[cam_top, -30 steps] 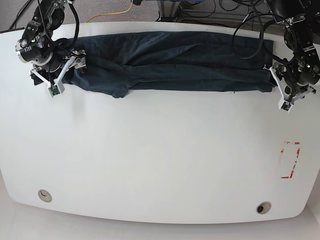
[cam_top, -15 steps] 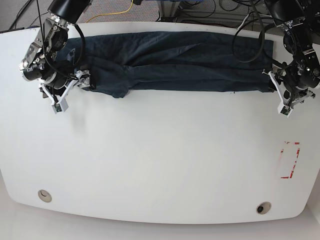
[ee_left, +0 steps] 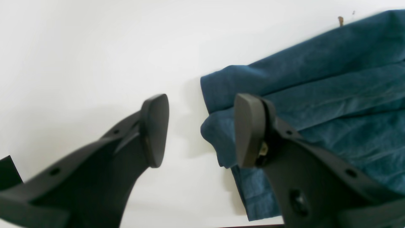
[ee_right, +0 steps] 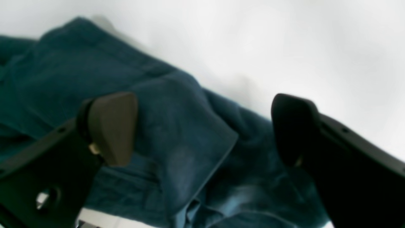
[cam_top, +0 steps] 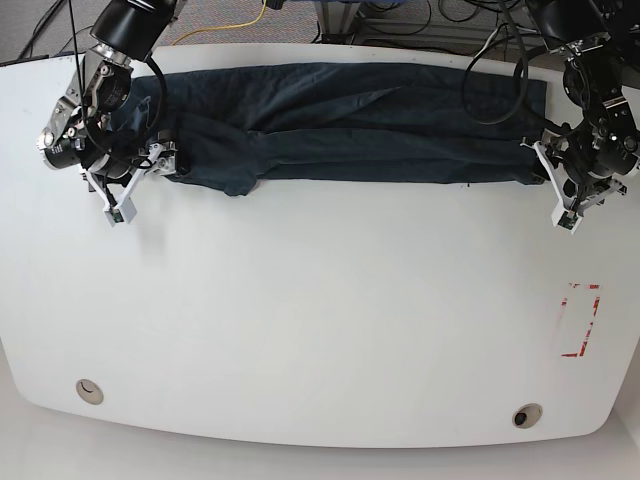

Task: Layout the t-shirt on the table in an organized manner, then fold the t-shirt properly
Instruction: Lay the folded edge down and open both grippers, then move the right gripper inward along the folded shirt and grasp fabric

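Observation:
The dark navy t-shirt (cam_top: 350, 120) lies folded into a long band across the far part of the white table (cam_top: 320, 320). My left gripper (cam_top: 545, 165) is open at the band's right end. In the left wrist view the open gripper (ee_left: 202, 129) has the shirt's corner (ee_left: 316, 95) beside one finger (ee_left: 250, 129), and the other finger (ee_left: 155, 129) is over bare table. My right gripper (cam_top: 160, 160) is open at the band's left end. In the right wrist view the open gripper (ee_right: 202, 129) hovers over rumpled shirt fabric (ee_right: 47, 79), holding nothing.
A red tape rectangle (cam_top: 580, 320) marks the table's right side. Two round grommet holes (cam_top: 90, 391) (cam_top: 526, 415) sit near the front edge. Cables (cam_top: 400, 20) run behind the table's far edge. Both arm bases stand at the far corners.
The right arm has swung and its gripper shifted slightly right along the shirt's left end. The left gripper has edged slightly toward the front. The shirt has barely moved.

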### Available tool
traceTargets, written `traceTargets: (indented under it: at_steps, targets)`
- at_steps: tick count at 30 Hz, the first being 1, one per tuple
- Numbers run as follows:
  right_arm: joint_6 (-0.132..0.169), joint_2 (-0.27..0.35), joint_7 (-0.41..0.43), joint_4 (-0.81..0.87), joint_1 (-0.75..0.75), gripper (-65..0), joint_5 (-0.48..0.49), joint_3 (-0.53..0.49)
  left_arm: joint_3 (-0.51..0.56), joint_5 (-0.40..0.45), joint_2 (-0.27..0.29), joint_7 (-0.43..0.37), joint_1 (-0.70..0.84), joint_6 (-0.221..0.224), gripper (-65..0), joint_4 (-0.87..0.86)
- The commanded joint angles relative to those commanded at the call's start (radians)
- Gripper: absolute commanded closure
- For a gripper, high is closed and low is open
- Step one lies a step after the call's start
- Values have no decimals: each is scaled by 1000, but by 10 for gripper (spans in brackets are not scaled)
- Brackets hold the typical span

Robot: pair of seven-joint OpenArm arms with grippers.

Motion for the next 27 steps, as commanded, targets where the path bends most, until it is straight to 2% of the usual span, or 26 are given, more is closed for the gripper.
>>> traceTargets:
  at_steps: [9, 13, 15, 19, 27]
  targets:
    - [0, 8, 0, 2, -11, -404, 106, -2, 0, 0, 2, -2, 0, 0, -313, 0]
    - [0, 21, 0, 2, -18, -346, 132, -63, 0, 0, 2, -2, 0, 0, -313, 0]
    - [0, 29, 0, 2, -20, -338, 144, -91, 0, 0, 2, -2, 0, 0, -313, 0]
    - [0, 29, 0, 2, -23, -377, 147, -115, 0, 0, 2, -2, 0, 0, -313, 0]
    - [0, 9, 0, 3, -6, -568, 147, -118, 0, 0, 2, -2, 0, 0, -313, 0]
